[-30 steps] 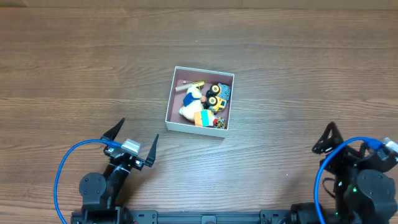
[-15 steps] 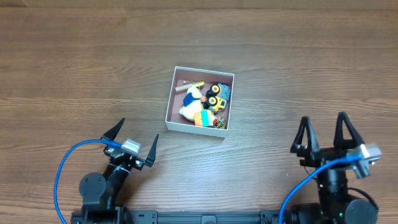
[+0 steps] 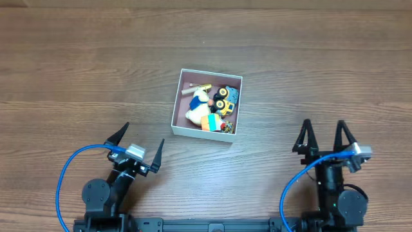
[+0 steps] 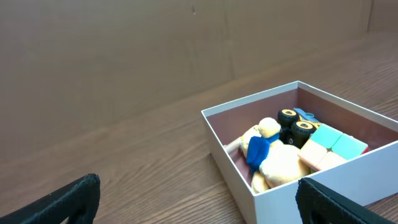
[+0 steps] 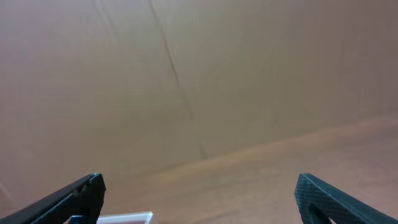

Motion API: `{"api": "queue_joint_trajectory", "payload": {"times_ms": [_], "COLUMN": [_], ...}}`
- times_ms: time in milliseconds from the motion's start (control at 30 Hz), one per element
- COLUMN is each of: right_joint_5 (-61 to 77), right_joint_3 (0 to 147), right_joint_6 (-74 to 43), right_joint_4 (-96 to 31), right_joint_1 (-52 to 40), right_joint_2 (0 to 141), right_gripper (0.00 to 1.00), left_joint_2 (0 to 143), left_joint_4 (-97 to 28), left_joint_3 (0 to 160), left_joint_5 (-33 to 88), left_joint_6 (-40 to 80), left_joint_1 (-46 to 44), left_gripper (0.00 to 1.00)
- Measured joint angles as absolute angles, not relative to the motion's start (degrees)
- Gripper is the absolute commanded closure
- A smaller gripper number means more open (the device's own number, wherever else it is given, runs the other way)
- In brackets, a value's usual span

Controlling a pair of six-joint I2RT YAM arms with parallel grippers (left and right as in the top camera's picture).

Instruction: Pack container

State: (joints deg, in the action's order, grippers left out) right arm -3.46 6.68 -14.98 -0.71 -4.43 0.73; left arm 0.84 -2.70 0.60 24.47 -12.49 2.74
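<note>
Container of toys mid-table, brown wood-grain table, left pincer and right pincer both spread apart, empty

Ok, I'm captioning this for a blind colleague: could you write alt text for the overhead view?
A square white-walled container packed with small toys sits in the middle of a wooden table. The left gripper and right gripper rest open near the bottom edge, apart from it, holding nothing.
</note>
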Motion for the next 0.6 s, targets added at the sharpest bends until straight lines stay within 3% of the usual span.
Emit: {"api": "queue_joint_trajectory", "payload": {"times_ms": [600], "right_joint_5": [-3.8], "right_joint_3": [1.0], "right_joint_6": [-14.9], "right_joint_4": [-4.7], "right_joint_1": [-4.4], "right_joint_2": [0.7], "right_gripper": [0.0], "left_joint_2": [0.8], "left_joint_4": [-2.7], "left_joint_3": [0.6], "left_joint_5": [24.5], "left_joint_6": [-12.5], "left_joint_1": [2.7], "left_gripper": [0.0]}}
